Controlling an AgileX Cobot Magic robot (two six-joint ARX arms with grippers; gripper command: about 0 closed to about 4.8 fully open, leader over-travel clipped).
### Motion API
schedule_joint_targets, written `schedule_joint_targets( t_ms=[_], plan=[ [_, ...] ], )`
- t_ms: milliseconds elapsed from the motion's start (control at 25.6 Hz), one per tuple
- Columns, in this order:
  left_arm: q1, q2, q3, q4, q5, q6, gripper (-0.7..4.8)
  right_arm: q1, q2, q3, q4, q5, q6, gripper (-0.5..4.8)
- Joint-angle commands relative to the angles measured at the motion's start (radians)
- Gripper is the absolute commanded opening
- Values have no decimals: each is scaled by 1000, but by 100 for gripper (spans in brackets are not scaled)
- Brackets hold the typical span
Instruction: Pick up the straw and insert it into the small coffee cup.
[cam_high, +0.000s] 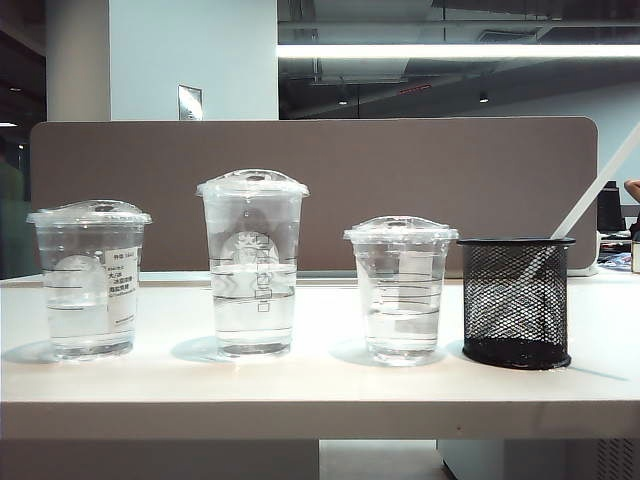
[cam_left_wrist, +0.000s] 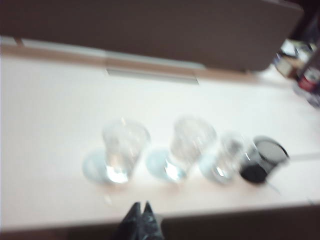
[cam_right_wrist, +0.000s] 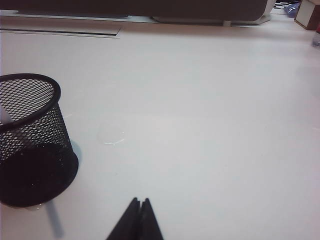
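Leaning in black mesh holder (cam_high: 516, 302) at right of desk (cam_high: 300, 385): white straw (cam_high: 598, 180). Just left: small coffee cup (cam_high: 401, 290), then two bigger cups. Left tool (cam_left_wrist: 140, 208), right tool (cam_right_wrist: 140, 201) pressed together, empty, near desk edge.

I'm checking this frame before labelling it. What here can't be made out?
- Straw: top cut off by the exterior view's right edge; lower part veiled by the mesh holder.
- Leftmost cup: label lost to left wrist blur.
- Left gripper, right gripper: only shut tips show.
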Motion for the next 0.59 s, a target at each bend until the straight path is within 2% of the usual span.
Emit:
schedule_joint_targets(
  t_ms=[39,469,508,586],
  plan=[
    [0,-2,58,-158,11,-6,-4,0,-1,-6,11,2,1,-8],
    [0,-35,64,-153,11,-5,-4,0,-1,-6,10,2,1,-8],
    [0,-35,63,-153,11,16,-5,0,-1,-6,10,2,1,-8],
    [0,-35,63,-153,52,155,-4,0,-1,-6,10,2,1,-8]
  ],
)
